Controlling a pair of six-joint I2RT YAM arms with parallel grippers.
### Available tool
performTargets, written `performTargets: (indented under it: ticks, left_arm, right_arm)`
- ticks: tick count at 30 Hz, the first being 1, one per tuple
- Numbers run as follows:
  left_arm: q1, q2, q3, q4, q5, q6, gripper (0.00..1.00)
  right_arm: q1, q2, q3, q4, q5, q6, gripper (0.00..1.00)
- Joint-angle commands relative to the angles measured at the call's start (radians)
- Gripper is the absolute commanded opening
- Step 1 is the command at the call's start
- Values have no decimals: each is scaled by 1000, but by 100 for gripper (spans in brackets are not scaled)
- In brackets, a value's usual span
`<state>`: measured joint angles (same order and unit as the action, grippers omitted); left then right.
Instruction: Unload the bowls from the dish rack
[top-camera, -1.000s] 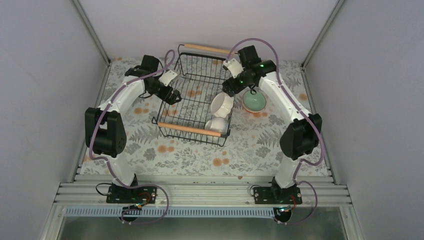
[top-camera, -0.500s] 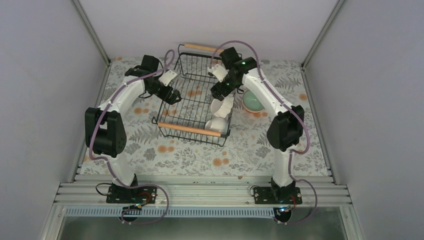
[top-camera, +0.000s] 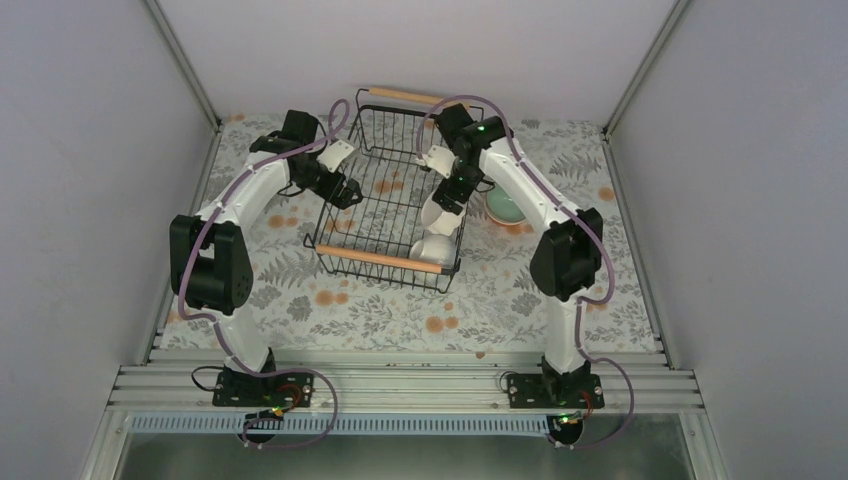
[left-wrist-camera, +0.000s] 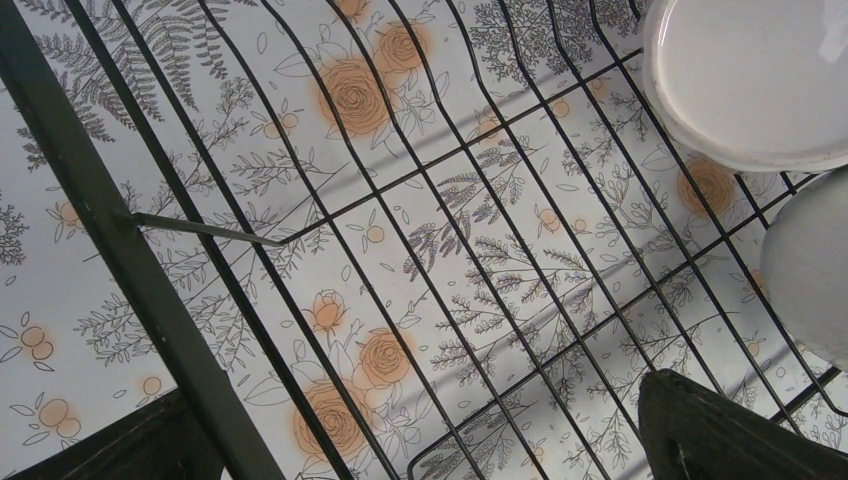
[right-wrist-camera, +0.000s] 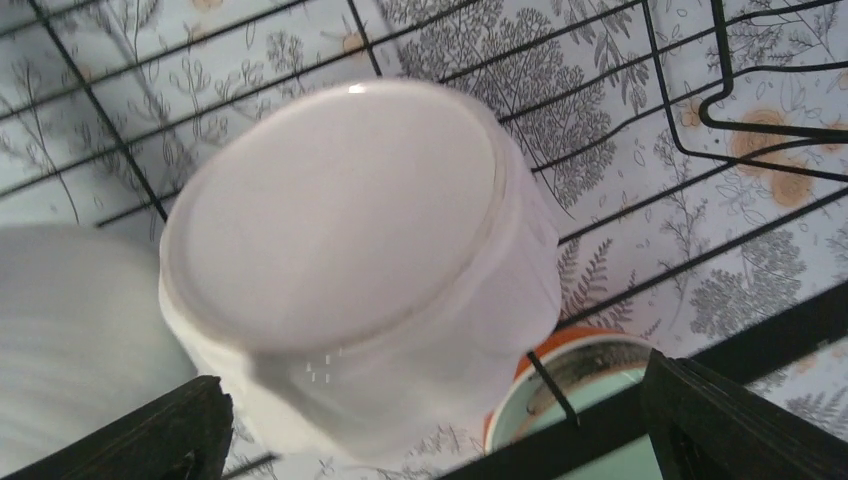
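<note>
Floral cloth (top-camera: 400, 300) is spread under the rack (top-camera: 385, 262). A white bowl (right-wrist-camera: 360, 250) is framed, ungripped, between the widely spread jaws of the right gripper (right-wrist-camera: 430, 440). A mint bowl (top-camera: 505, 207) is seen beyond them, outside the wire. The left gripper (left-wrist-camera: 440, 445) is likewise spread wide over bare rack floor.

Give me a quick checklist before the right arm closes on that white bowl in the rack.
1. Right gripper open: ok.
2. White bowl lined up between its fingers in the wrist view: ok.
3. Fingers low enough to catch its wall: cannot tell.
4. That bowl free of the second white bowl beside it: cannot tell.
5. Left gripper open, empty, apart from both bowls: ok.
6. Mint-green bowl outside the dish rack, on the table: ok.
</note>
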<state>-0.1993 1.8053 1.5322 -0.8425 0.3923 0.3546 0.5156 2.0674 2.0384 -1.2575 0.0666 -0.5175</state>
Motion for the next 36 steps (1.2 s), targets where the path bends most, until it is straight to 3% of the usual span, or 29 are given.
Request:
performTargets:
  ticks: [1, 14, 25, 29, 32, 33, 36]
  left_arm:
    - [-6, -33, 2, 18, -5, -2, 100]
    - [-6, -23, 13, 11, -3, -5, 100]
    - [-8, -14, 8, 12, 3, -6, 100]
    - [-6, -10, 9, 13, 4, -5, 100]
    - [-7, -6, 14, 13, 8, -3, 100]
    - [-7, -3, 14, 12, 9, -3, 100]
    - [-7, 1, 14, 12, 12, 0, 100]
  right_arm:
    - [0, -78, -51, -28, 63, -109, 100]
    - [-2, -88, -162, -29, -19, -157, 87]
    - [19, 7, -22, -28, -23, -175, 84]
    - [45, -1, 76, -28, -13, -210, 85]
    - [72, -30, 57, -28, 43, -249, 85]
    - [76, -30, 47, -28, 71, -258, 83]
    - [85, -29, -3, -29, 147, -291, 63]
